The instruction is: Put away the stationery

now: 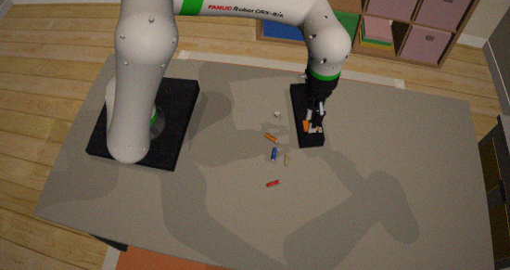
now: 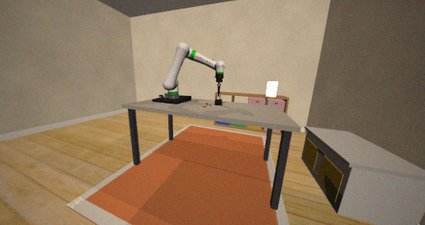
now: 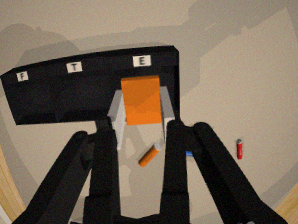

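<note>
My gripper (image 1: 315, 122) is shut on a flat orange block (image 3: 143, 99), which also shows in the top view (image 1: 306, 125). It hangs over the near end of a long black bin row (image 1: 304, 115). In the wrist view the block sits just below the white label E (image 3: 141, 60) on the bin row (image 3: 93, 90), which carries two more labels to the left. On the table to the left lie an orange cylinder (image 1: 271, 137), a blue one (image 1: 274, 154), a small tan one (image 1: 286, 159) and a red one (image 1: 273, 183).
A small white die (image 1: 276, 114) lies left of the bin row. The arm's black base plate (image 1: 146, 122) takes up the table's left side. In the exterior view the gripper (image 2: 218, 91) stands above the bin row (image 2: 218, 102) near the table's far edge.
</note>
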Controlling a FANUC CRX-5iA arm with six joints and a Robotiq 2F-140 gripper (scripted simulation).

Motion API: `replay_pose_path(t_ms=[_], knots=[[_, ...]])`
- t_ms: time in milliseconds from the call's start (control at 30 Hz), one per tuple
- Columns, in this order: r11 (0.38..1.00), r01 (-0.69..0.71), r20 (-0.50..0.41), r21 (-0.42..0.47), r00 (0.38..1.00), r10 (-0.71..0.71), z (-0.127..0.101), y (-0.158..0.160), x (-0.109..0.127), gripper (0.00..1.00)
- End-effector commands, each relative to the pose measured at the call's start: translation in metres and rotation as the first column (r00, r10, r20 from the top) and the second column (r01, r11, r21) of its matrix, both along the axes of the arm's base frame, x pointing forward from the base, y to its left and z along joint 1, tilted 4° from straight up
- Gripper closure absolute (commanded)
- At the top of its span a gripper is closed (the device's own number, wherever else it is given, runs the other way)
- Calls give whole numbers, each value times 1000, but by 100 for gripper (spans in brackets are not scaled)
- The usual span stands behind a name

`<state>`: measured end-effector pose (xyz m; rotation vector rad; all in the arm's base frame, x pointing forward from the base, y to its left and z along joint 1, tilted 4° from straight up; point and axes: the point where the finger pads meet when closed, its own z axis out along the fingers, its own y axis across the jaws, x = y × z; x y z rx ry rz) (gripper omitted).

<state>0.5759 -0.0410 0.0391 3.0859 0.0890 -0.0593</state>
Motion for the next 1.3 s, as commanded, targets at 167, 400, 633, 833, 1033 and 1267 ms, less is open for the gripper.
replay_pose_path(t_ms=[167, 400, 633, 833, 1033, 1267], knots=[[1000, 3, 0, -2, 1000, -3, 0, -2, -3, 79], [1000, 3, 0, -2, 1000, -3, 0, -2, -4, 79], [1000, 3, 0, -2, 1000, -3, 0, -2, -4, 79], [1000, 3, 0, -2, 1000, -3, -9, -3, -4, 79], [1000, 3, 0, -2, 1000, -3, -17, -3, -4, 79], [1000, 3, 0, -2, 1000, -3, -31, -4, -5, 79]])
